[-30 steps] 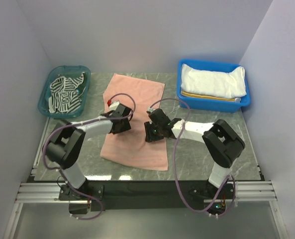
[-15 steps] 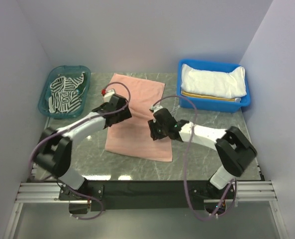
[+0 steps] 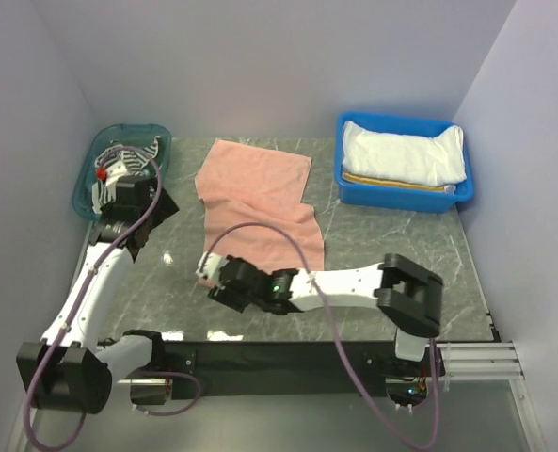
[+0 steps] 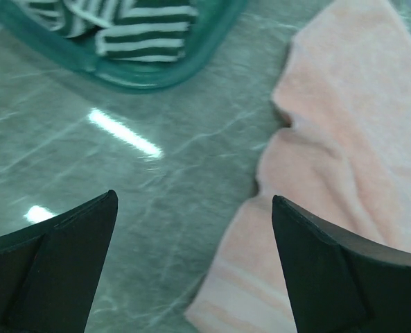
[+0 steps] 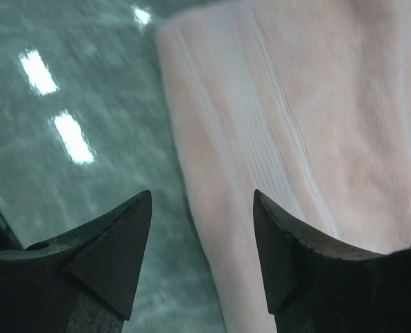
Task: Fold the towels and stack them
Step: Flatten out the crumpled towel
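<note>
Grey-green marble makes up the table, walled in by pale lilac panels on three sides. Taking the top view as a clock face, the teal basket sits at 10 o'clock and holds the dark-and-white striped towel, bunched up inside it. At 2 o'clock is the blue bin. The white towel lies folded in it, on top of the yellow-and-white striped towel, of which only a thin edge shows.

The salmon pink towel is spread flat from 12 o'clock down to the middle of the table. Its middle is rumpled, and its left edge is wavy.

The left gripper hangs over the near rim of the teal basket at roughly 9 to 10 o'clock. Its wrist view shows the fingers spread very wide with nothing between them, only bare marble and the pink towel's left edge below.

The right arm reaches across to about 7 o'clock, putting the right gripper at the pink towel's near left corner. Its jaws stand apart over the hemmed edge and pinch no cloth. Whether the fingertips brush the fabric is hard to judge from so close.
</note>
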`<state>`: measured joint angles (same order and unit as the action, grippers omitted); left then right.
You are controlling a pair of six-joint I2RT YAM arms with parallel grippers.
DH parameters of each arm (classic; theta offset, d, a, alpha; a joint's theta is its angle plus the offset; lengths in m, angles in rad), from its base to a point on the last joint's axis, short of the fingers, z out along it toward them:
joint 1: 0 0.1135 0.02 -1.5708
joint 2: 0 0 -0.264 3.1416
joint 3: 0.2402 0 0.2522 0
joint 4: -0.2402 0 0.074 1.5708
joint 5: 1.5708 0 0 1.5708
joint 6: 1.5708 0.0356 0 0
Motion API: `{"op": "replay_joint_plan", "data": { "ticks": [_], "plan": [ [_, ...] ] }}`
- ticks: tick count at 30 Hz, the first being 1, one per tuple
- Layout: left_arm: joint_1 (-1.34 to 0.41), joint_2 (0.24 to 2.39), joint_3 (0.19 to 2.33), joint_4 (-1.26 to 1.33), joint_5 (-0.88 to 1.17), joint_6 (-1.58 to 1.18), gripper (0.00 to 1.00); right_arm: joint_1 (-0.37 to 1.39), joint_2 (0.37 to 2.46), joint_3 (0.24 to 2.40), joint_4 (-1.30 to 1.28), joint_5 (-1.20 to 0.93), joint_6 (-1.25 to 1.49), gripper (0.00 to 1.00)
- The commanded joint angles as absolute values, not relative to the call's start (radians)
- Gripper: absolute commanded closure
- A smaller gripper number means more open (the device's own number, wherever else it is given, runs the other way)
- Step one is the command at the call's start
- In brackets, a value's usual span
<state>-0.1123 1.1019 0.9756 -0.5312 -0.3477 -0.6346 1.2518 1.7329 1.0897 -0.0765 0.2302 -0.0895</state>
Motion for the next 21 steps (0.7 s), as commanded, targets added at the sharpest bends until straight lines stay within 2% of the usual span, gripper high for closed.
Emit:
{"op": "replay_joint_plan", "data": {
  "ticks": [1, 6, 15, 18, 19, 21],
  "plan": [
    [-0.045, 1.031, 0.901, -0.532, -0.333, -0.565, 0.01, 1.31, 1.827, 1.202, -0.077, 0.391, -0.212, 0.33],
    [0.041, 0.988, 0.837, -0.48, -0.336, -0.555, 0.01, 1.35, 1.963, 1.298, -0.074, 0.509, -0.282, 0.33],
    [0.086, 0.98, 0.83, -0.468, -0.275, -0.557, 0.01, 1.367, 2.086, 1.381, -0.069, 0.583, -0.339, 0.44],
    [0.089, 0.977, 0.827, -0.466, -0.275, -0.557, 0.01, 1.368, 2.099, 1.388, -0.067, 0.577, -0.35, 0.64],
    [0.089, 0.977, 0.827, -0.466, -0.275, -0.557, 0.01, 1.37, 2.095, 1.39, -0.072, 0.566, -0.353, 0.79],
    [0.091, 0.979, 0.825, -0.463, -0.272, -0.555, 0.01, 1.368, 2.059, 1.385, -0.087, 0.533, -0.351, 0.92]
  ]
}}
